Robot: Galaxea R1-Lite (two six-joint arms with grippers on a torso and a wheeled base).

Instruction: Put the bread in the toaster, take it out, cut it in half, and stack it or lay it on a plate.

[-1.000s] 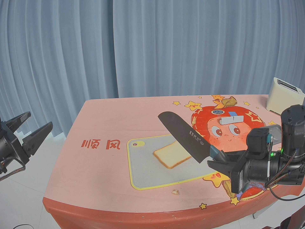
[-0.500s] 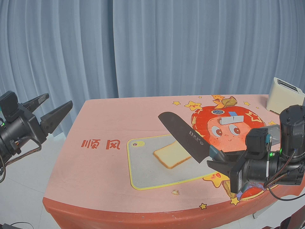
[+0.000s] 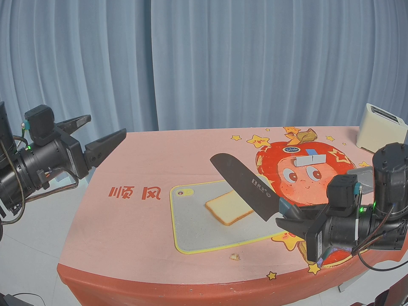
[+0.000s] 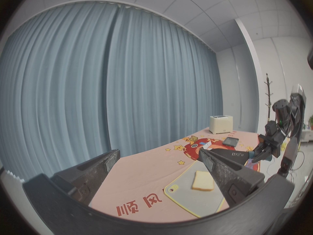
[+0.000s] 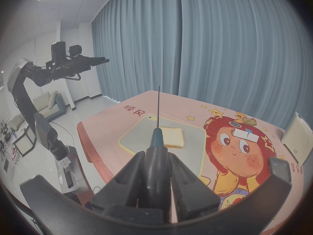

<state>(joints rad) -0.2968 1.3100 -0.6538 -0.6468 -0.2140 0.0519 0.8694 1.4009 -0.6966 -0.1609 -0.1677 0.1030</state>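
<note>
While my right pincer [image 3: 291,217] was pressed tight on the handle of the broad black-bladed kitchen knife [image 3: 246,182], I held that blade out over the near right part of the pink cartoon-printed desk [image 3: 140,230]. The blade pointed away to my left, edge downward, raised above the grey cutting board with a yellow rim [image 3: 191,228]. From my head camera the blade crossed the far right corner of the pale square slice of bread [image 3: 228,208], which lay flat and whole near the middle of the board; from my right wrist the blade showed as a thin upright line directly over the slice [image 5: 171,137]. The cream boxy toaster [image 3: 380,131] stood at the far right corner of the desk, well apart from the board. A dark flat slab [image 5: 279,167] lay on the desk near my right arm, and a small crumb [image 3: 234,256] sat just in front of the board's near edge. My left pincer [image 3: 106,125] hung spread wide and holding nothing, off the desk's far left corner, aimed level toward the curtain.
</note>
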